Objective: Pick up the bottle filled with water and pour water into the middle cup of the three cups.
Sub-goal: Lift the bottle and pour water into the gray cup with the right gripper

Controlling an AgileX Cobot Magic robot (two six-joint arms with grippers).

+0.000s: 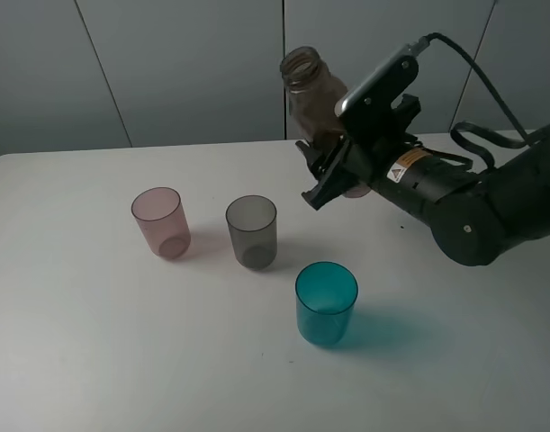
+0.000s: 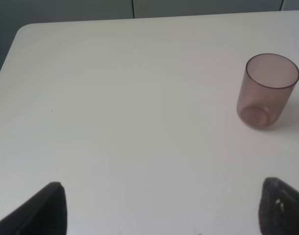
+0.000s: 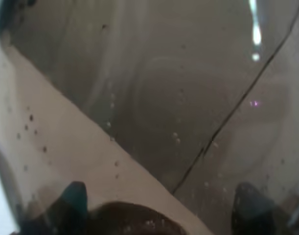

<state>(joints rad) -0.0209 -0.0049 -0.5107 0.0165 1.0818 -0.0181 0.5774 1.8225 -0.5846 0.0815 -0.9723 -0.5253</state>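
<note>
The right gripper is clamped on the lower body of the tall translucent smoky-brown plastic bottle, held above the white table near its far edge, neck uppermost. The translucent smoky-grey tumbler stands mid-table between the pink tumbler and the teal-blue tumbler. The left gripper has its fingers spread wide.

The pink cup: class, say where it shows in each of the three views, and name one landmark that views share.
Exterior high: the pink cup stands left of the grey cup.
Left wrist: the pink cup stands upright on the table, beyond the open left gripper.
Right wrist: not in it; the bottle fills the picture.
Shared landmark: the table's far edge, in exterior high and left wrist.
</note>
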